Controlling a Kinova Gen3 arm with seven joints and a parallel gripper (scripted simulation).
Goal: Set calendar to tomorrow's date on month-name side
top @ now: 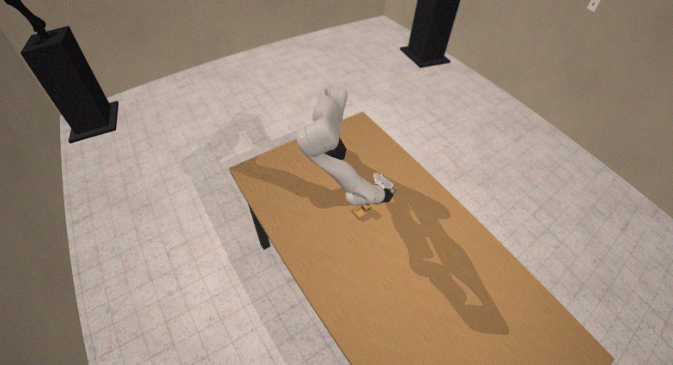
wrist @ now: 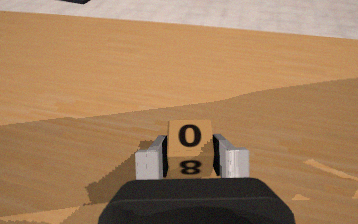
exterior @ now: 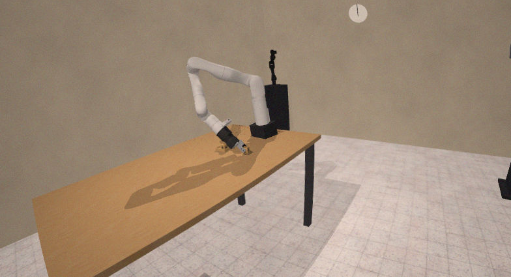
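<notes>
My gripper (wrist: 189,148) is shut on a small wooden date cube (wrist: 190,145). In the wrist view the cube's upper face reads 0 and the face toward the camera reads 8. The gripper (exterior: 242,148) holds the cube low over the table, tilted forward, to the right of the wooden tray (exterior: 221,149). In the top view the tray (top: 361,212) shows just below the wrist, partly hidden by the arm. I cannot make out the second cube or the month's name at this size.
The arm's base (exterior: 262,130) stands at the table's far end, close behind the tray. A black pedestal (exterior: 277,106) stands behind the table. The table's right edge (exterior: 286,157) lies near the gripper.
</notes>
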